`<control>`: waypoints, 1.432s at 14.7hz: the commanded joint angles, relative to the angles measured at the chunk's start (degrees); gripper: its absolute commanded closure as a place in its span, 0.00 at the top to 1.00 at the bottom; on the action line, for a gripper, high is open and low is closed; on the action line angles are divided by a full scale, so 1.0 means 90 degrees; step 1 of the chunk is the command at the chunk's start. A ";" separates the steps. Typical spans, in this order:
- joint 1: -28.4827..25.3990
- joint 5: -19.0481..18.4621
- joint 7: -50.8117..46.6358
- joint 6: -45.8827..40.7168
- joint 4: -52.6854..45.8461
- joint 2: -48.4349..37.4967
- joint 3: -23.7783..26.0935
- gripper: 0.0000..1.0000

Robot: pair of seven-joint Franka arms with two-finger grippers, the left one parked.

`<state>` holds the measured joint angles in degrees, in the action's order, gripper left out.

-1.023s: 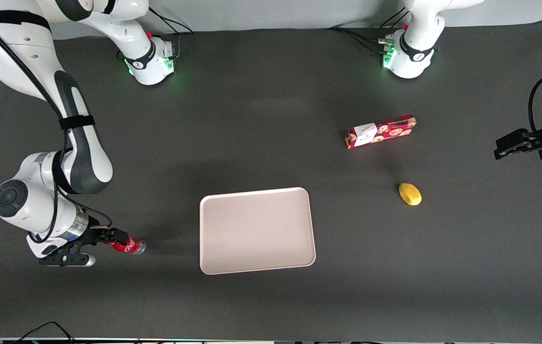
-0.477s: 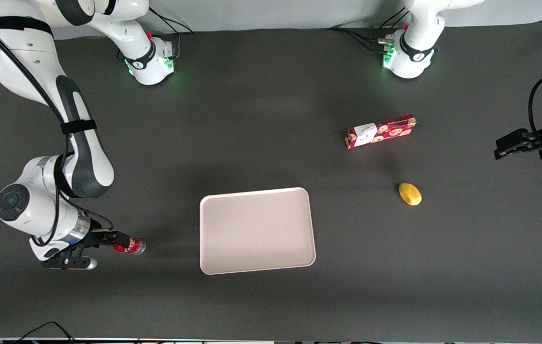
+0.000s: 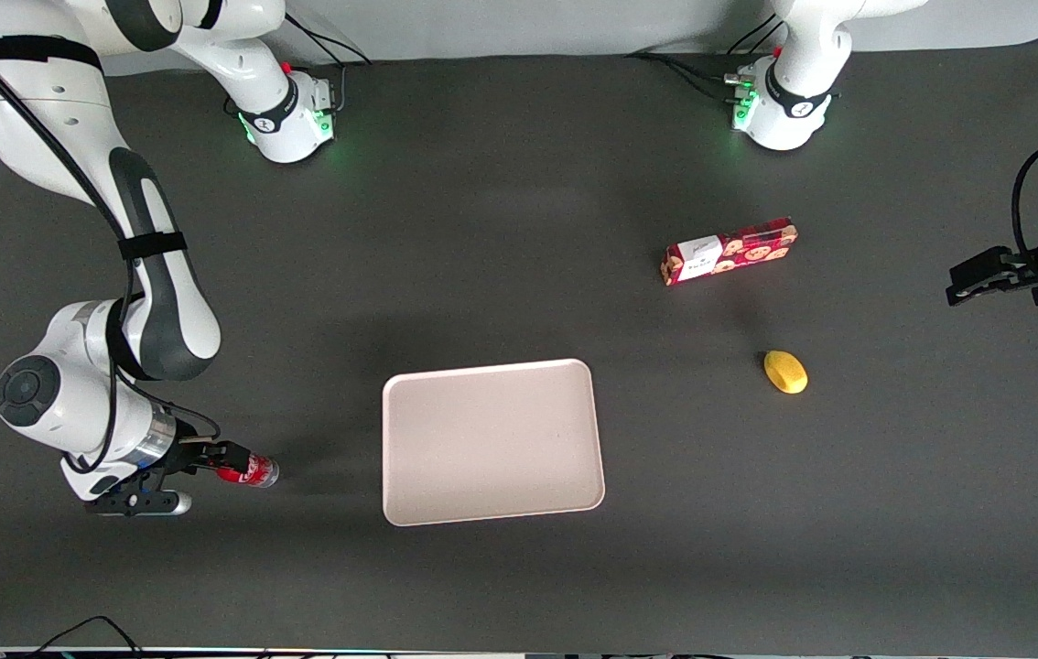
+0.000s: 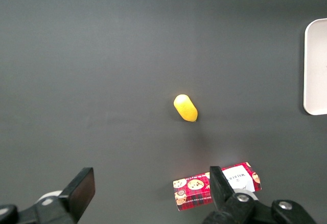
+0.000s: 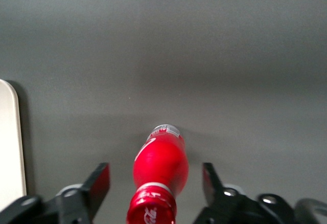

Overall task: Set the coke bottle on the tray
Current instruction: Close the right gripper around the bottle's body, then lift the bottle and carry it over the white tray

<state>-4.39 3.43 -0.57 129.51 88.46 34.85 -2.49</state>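
Pincer (image 5: 156, 183) shifted; red coke bottle (image 5: 159, 169).

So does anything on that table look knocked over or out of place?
No: the coke bottle stands upright on the table, between the open fingers of the gripper, beside the tray.

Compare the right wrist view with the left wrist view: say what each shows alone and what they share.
Only the right wrist view shows the coke bottle standing on the table between the open fingers of the hand. Only the left wrist view shows the yellow lemon and the red patterned box. Both show an edge of the tray and the dark table.
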 commanded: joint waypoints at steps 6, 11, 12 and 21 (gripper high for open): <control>0.0058 0.0175 0.0435 -0.0123 -0.0073 -0.0053 0.0042 0.00; -0.0001 0.0126 0.0464 -0.1016 -0.0744 -0.0083 0.0042 0.00; -0.0001 0.0117 0.0464 -0.1466 -0.1057 -0.0083 0.0042 0.00; -0.0020 0.0107 0.0415 -0.4964 -0.3080 -0.0620 0.0061 0.00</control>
<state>-4.29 3.81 2.07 92.40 67.20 29.12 -1.77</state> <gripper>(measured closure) 0.634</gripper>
